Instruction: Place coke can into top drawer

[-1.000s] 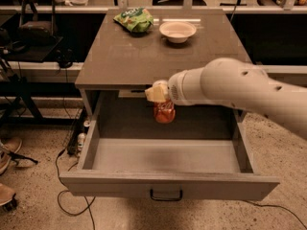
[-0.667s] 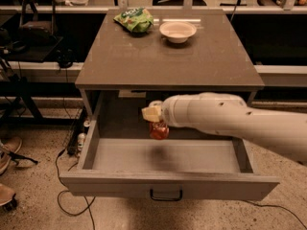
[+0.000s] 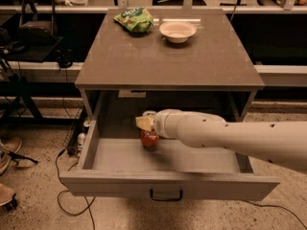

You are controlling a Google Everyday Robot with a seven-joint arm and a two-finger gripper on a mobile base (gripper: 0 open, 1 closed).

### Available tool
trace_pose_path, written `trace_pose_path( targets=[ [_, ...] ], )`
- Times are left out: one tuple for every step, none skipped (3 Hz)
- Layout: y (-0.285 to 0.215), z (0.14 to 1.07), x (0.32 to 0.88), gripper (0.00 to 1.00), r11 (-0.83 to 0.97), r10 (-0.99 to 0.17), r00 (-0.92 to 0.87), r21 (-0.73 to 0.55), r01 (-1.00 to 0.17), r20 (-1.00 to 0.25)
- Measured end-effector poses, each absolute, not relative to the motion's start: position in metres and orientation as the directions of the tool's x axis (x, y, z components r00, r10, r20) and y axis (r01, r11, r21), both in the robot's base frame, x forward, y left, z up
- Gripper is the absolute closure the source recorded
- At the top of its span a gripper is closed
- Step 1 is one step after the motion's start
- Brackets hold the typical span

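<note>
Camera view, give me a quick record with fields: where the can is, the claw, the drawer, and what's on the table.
can: red, upright, low inside the open drawer; contact with the floor unclear
claw: inside the drawer, opening around the can's upper part
drawer: pulled out, dark handle at front centre
table: green bag and white bowl near the back edge
task: can being released

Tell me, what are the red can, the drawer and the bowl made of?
The coke can, being released by the gripper inside the top drawer: likely metal, shiny red. The top drawer: flat matte grey panels, maybe laminate or painted metal. The bowl: pale, smooth, perhaps plastic or ceramic.
</note>
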State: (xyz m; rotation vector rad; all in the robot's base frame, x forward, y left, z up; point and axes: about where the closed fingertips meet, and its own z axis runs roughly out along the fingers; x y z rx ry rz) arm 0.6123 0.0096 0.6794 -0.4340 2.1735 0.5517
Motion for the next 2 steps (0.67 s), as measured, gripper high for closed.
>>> trace_pose_path(
  targets=[
    [0.0134, 0.6741, 0.6116, 0.51, 0.84, -0.113, -0.6, 0.246, -0.483, -0.792],
    [0.0146, 0.6745, 0.6115, 0.28, 0.839, -0.114, -0.599, 0.246, -0.485, -0.792]
  ],
)
